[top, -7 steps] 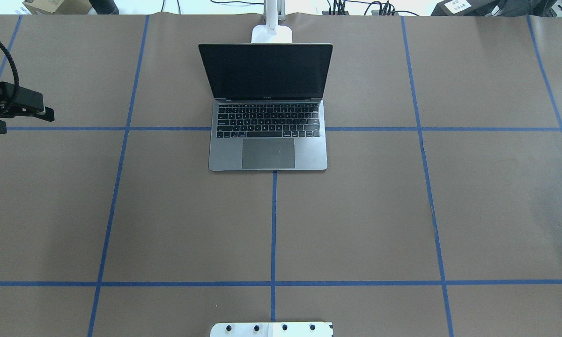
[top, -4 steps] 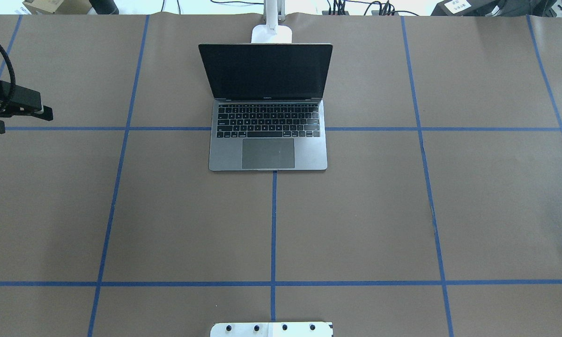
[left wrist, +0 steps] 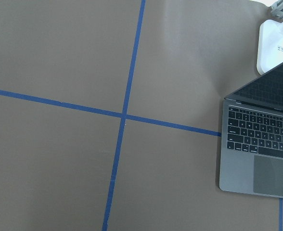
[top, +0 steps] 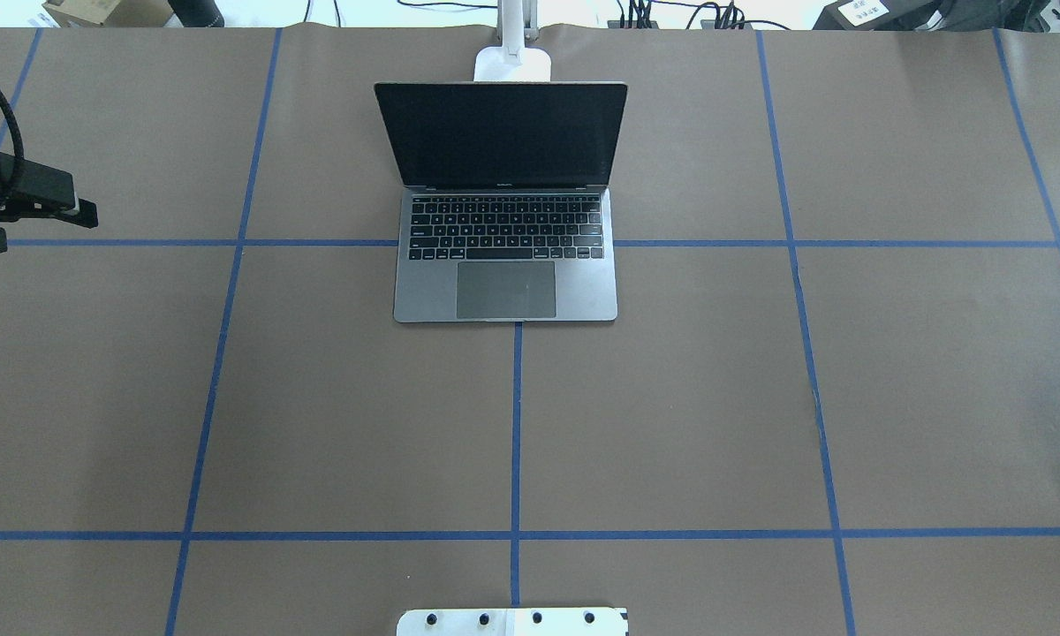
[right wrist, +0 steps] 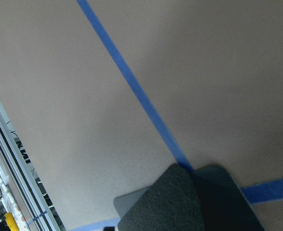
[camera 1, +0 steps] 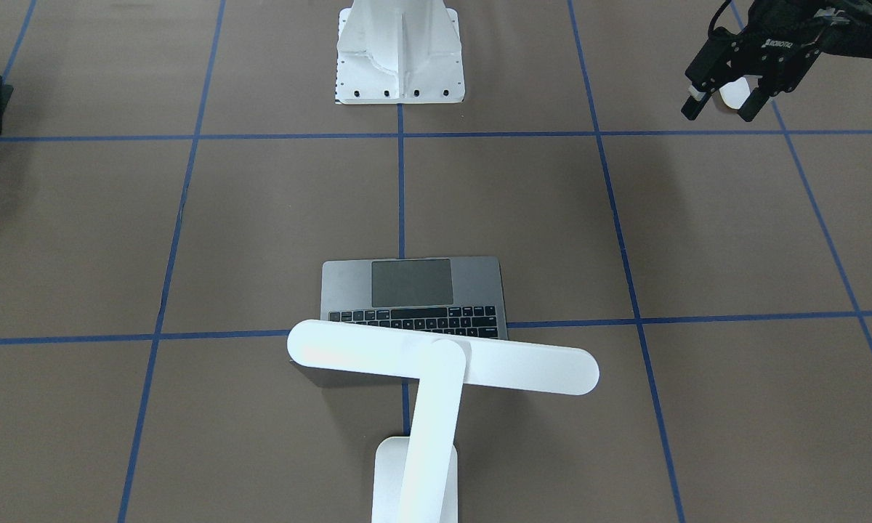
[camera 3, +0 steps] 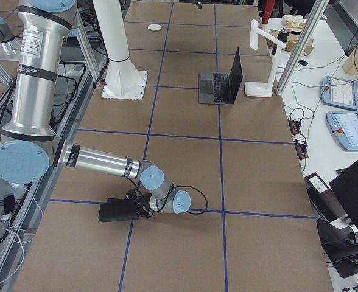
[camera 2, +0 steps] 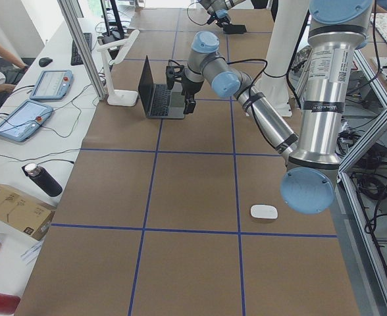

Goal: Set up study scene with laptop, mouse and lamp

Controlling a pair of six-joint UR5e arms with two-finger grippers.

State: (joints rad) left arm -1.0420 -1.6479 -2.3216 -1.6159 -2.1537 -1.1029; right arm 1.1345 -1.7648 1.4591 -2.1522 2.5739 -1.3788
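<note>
Left gripper, upper right of the front-facing view: fingers spread, held above the table.
Right gripper, lower left of the right-side view, low at a flat black pad; whether its fingers are apart or together cannot be told; laptop open at upper centre of the overhead view, keyboard towards the bottom edge, lying across a blue tape line; lamp just behind the screen, bar head over the lid; mouse on the table, lower right of the left-side view, well apart from the laptop.
</note>
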